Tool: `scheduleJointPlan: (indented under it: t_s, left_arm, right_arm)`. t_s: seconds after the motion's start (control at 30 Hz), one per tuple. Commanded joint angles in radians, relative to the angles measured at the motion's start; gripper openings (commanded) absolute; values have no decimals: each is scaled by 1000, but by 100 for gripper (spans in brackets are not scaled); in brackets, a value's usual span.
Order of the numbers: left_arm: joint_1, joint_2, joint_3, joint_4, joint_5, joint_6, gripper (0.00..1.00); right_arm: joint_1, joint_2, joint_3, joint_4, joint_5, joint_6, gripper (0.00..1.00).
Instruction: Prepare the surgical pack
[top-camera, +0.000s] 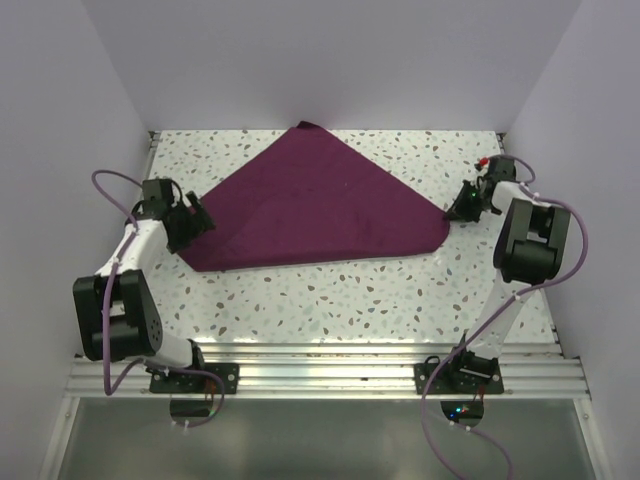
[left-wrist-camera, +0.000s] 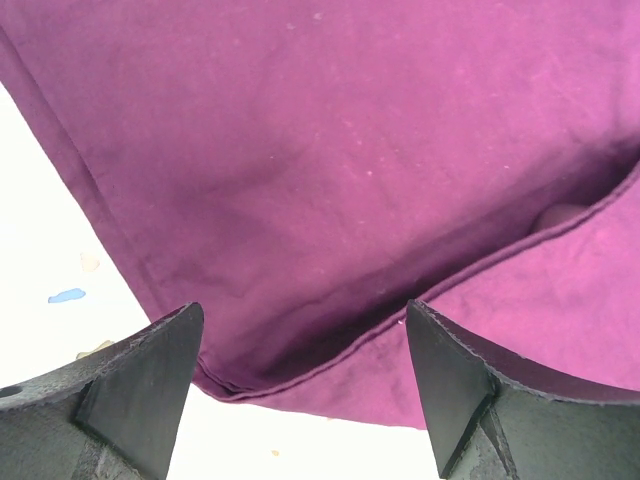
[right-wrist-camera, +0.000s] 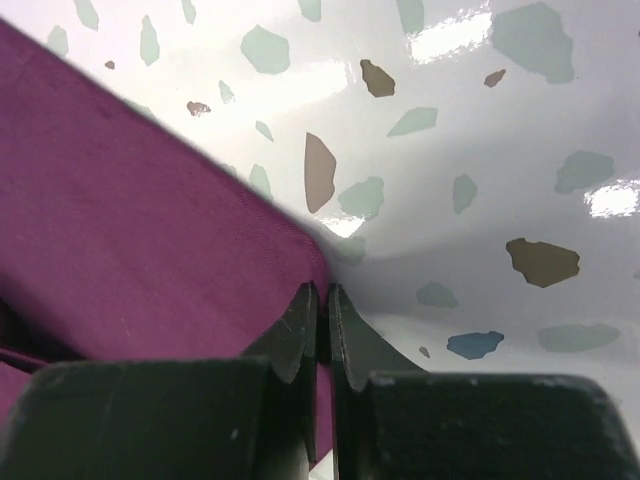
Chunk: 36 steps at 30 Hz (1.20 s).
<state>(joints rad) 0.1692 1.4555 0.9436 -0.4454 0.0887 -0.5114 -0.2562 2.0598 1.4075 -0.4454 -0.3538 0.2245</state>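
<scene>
The left arm (top-camera: 125, 270) is folded back on itself at the left edge of the tabletop (top-camera: 350, 300), with its wrist turned in toward the middle. The left gripper (top-camera: 192, 220) sits at the left corner of the surgical pack (top-camera: 320, 205), jaws spread wide. The cloth's hemmed edge lies between the fingers, and neither one touches it.

The right arm (top-camera: 525, 240) rises from its base and bends over, reaching low across to the pack's right corner. The right gripper (right-wrist-camera: 320, 300) is pinched shut on that corner, and a thin sliver of purple shows between the two dark fingers.

The pack is a dark maroon cloth with a soft matte weave. It lies flat in the middle of the tabletop as a broad triangle, with its apex at the back wall and its long edge nearest the arms. At the left corner two layers part like the mouth of a pocket, and a pale rounded shape sits in the shadow there; I can't tell what it is.

The tabletop is glossy white, flecked with grey, brown and blue chips.
</scene>
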Motion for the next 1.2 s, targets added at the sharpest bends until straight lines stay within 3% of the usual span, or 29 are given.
scheduleJointPlan:
  t_s: [0.0, 0.17, 0.43, 0.67, 1.17]
  left_arm:
    - [6, 25, 26, 1, -29, -50, 86]
    - [9, 80, 78, -39, -41, -46, 87]
    - [47, 111, 164, -98, -47, -7, 88]
    - [58, 121, 152, -93, -37, -15, 88]
    - [59, 63, 116, -95, -67, -27, 88]
  right_arm:
    - [14, 5, -73, -38, 10, 28, 0]
    - [118, -171, -38, -94, 61, 91, 0]
    - [350, -213, 218, -318, 121, 144, 0]
    - [509, -124, 452, -427, 65, 176, 0]
    - [799, 94, 777, -346, 67, 351, 0]
